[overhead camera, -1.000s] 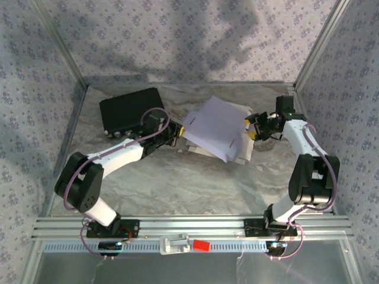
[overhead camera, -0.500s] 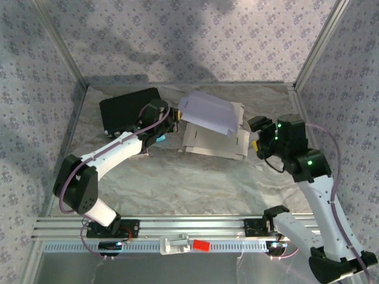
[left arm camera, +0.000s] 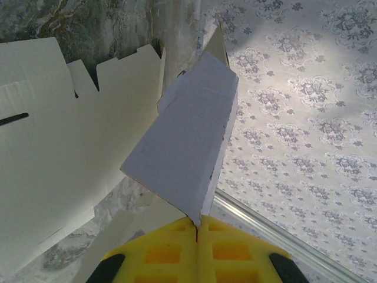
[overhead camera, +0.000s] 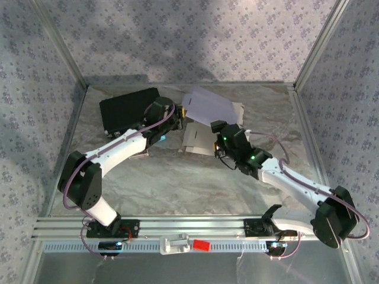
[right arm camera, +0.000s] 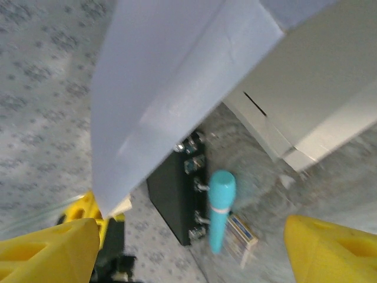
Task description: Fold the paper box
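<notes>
One flat white cardboard box blank (overhead camera: pixel 198 140), lilac flap (left arm camera: pixel 182 147) raised, its corner clenched tight in left gripper (left arm camera: pixel 197 227). Right gripper (right arm camera: pixel 188 247) spread wide, grasping nothing, flap just ahead. Beyond those jaws, black rectangular case (right arm camera: pixel 177 194), teal pen (right arm camera: pixel 221 206).

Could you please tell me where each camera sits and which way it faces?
Top external: above and behind the bases, looking down at the table; both arms show, left claw and right claw at the paper box.
Left wrist: on the left arm, looking along its shut yellow fingers up the box's pinched flap toward the wall.
Right wrist: on the right arm, looking under that flap at the black case and teal pen; its fingers spread wide.
Shared: the lavender flap, in all three.
</notes>
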